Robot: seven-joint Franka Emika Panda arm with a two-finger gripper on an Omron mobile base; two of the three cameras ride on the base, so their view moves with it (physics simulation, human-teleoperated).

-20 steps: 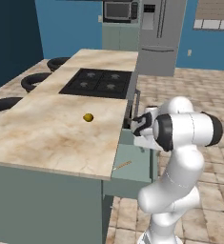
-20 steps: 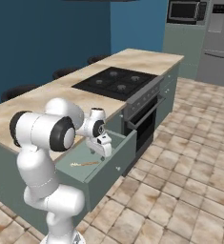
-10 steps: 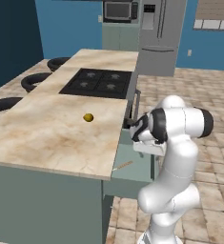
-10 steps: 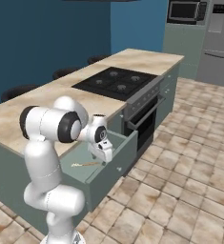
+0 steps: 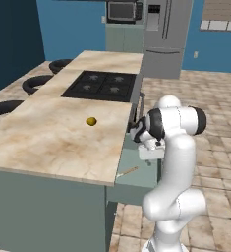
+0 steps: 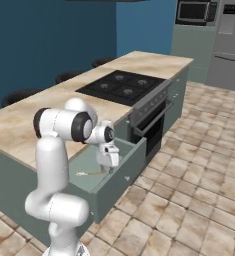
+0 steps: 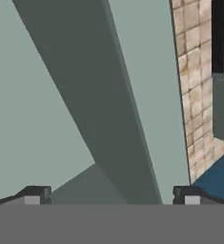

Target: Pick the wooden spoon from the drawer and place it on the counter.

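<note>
Wooden spoon (image 5: 128, 171), thin tan stick, lies flat in drawer (image 6: 120, 172); tool (image 7: 111, 195) spread wide

We see a beige marble bench (image 5: 53, 142) with brown veins, on a grey-green island. The stovetop (image 5: 103, 84) is black. A yellow-olive ball (image 5: 91, 121) sits on the marble. The drawer (image 6: 120, 170) is grey-green with a paler green floor, and the spoon (image 5: 127, 171) in it is light tan. The arm (image 5: 173, 162) is white with dark joints. The floor (image 6: 199, 200) is tan stone tile; the walls (image 6: 54, 35) are blue.
</note>
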